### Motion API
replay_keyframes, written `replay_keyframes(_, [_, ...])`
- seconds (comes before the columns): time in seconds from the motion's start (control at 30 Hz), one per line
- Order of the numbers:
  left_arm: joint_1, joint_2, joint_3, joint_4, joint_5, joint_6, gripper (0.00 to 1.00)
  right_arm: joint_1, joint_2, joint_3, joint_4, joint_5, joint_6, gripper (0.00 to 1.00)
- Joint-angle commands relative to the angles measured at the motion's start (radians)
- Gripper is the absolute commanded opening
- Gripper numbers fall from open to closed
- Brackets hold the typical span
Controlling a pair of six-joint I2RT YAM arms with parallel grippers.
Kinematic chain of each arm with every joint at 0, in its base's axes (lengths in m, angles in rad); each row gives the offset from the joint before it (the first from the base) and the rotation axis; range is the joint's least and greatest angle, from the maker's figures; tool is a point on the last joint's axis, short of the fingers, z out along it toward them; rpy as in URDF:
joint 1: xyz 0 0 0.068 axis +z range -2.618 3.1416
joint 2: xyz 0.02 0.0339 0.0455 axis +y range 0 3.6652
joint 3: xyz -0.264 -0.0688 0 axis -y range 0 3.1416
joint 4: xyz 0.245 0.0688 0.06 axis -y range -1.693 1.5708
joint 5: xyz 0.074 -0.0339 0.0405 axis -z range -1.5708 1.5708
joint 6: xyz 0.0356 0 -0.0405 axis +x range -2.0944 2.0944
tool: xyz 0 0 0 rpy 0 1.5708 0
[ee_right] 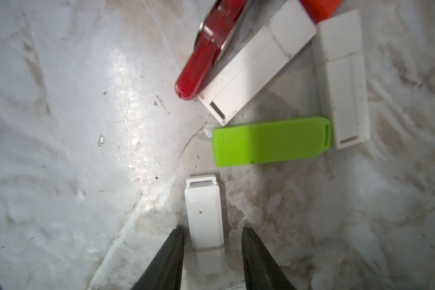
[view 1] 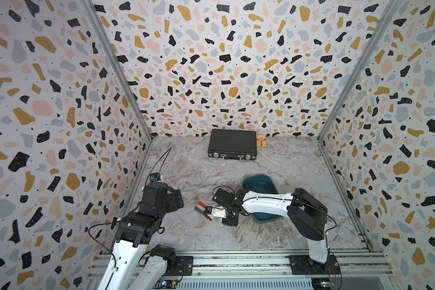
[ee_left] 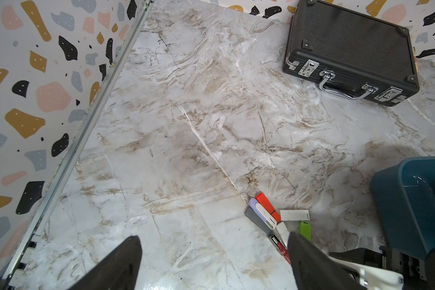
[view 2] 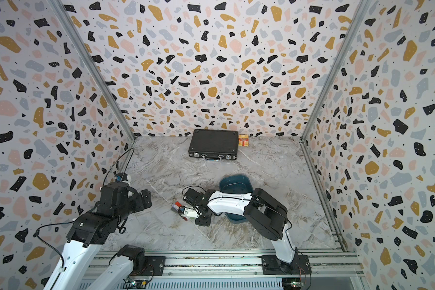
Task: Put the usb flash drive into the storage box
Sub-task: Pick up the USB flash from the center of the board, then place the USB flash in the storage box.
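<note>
Starting on the left: the left gripper [ee_left: 213, 235] hangs over bare marble table [ee_left: 186, 125] close to the left wall, jaws spread wide with nothing between them.

Toward the middle there's a little heap of flash drives [view 1: 206, 209] lying on the table. I can make out an orange one [ee_left: 268, 206], a dark red one [ee_right: 201, 57], two white ones [ee_right: 256, 65] and a lime green one [ee_right: 269, 141].

Just off the green one, not touching it, the white usb flash drive [ee_right: 205, 213] lies flat on the table. The right gripper [ee_right: 212, 229] is down over it with a finger on each side. The jaws are apart, and a sliver of table shows between the drive and the fingers [ee_right: 256, 253], so it isn't clamped.

Back by the rear wall sits a black briefcase [view 1: 232, 145], lid closed, with a small orange-red carton [view 1: 261, 140] right beside it.

Furthest right is the teal storage box [view 1: 259, 182], partly hidden under the right arm. The white drive is outside it, on the table to its left.
</note>
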Motion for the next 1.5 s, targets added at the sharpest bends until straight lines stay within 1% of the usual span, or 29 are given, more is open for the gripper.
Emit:
replay_keyframes(0.0, [0.003, 0.002, -0.005, 0.017, 0.008, 0.015, 0.94, -0.001, 0.021, 0.027, -0.030, -0.014, 0.003, 0.37])
replay_keyframes(0.07, [0.003, 0.001, -0.007, 0.020, 0.014, 0.016, 0.94, -0.001, 0.022, 0.027, -0.029, -0.015, 0.006, 0.36])
replay_keyframes(0.17, [0.003, 0.004, -0.008, 0.020, 0.016, 0.016, 0.94, -0.001, 0.018, 0.029, -0.030, -0.017, 0.009, 0.30])
replay_keyframes(0.4, [0.003, 0.008, -0.015, 0.037, 0.069, 0.031, 0.91, 0.000, -0.030, 0.040, -0.040, -0.031, 0.022, 0.24])
replay_keyframes(0.53, [0.003, 0.019, -0.015, 0.038, 0.072, 0.033, 0.91, -0.005, -0.115, 0.024, -0.021, -0.041, 0.038, 0.23])
replay_keyframes(0.63, [0.003, 0.032, -0.015, 0.040, 0.080, 0.033, 0.90, -0.033, -0.211, -0.001, 0.008, -0.064, 0.071, 0.23])
replay_keyframes(0.8, [-0.002, 0.074, -0.015, 0.038, 0.074, 0.027, 0.90, -0.196, -0.383, -0.070, 0.064, -0.082, 0.201, 0.23])
replay_keyframes(0.93, [-0.026, 0.143, -0.004, 0.019, 0.040, 0.006, 0.90, -0.386, -0.478, -0.163, 0.109, -0.061, 0.369, 0.24])
replay_keyframes(1.0, [-0.045, 0.181, 0.012, 0.000, 0.023, -0.006, 0.92, -0.460, -0.480, -0.197, 0.091, -0.026, 0.420, 0.24])
replay_keyframes(1.1, [-0.066, 0.221, 0.027, -0.022, 0.001, -0.021, 0.99, -0.535, -0.436, -0.212, 0.036, 0.009, 0.457, 0.24])
replay_keyframes(1.17, [-0.077, 0.230, 0.031, -0.026, 0.010, -0.021, 1.00, -0.565, -0.397, -0.214, 0.012, 0.034, 0.473, 0.24])
replay_keyframes(1.23, [-0.091, 0.227, 0.026, -0.018, 0.042, -0.010, 1.00, -0.588, -0.366, -0.229, 0.027, 0.036, 0.487, 0.24])
replay_keyframes(1.3, [-0.108, 0.219, 0.019, -0.003, 0.083, 0.003, 0.99, -0.592, -0.333, -0.224, 0.028, 0.058, 0.487, 0.25])
replay_keyframes(1.37, [-0.118, 0.214, 0.012, 0.014, 0.123, 0.016, 0.97, -0.594, -0.298, -0.206, 0.023, 0.079, 0.486, 0.25])
replay_keyframes(1.47, [-0.136, 0.229, 0.014, 0.020, 0.147, 0.009, 0.94, -0.597, -0.256, -0.179, 0.022, 0.083, 0.486, 0.31])
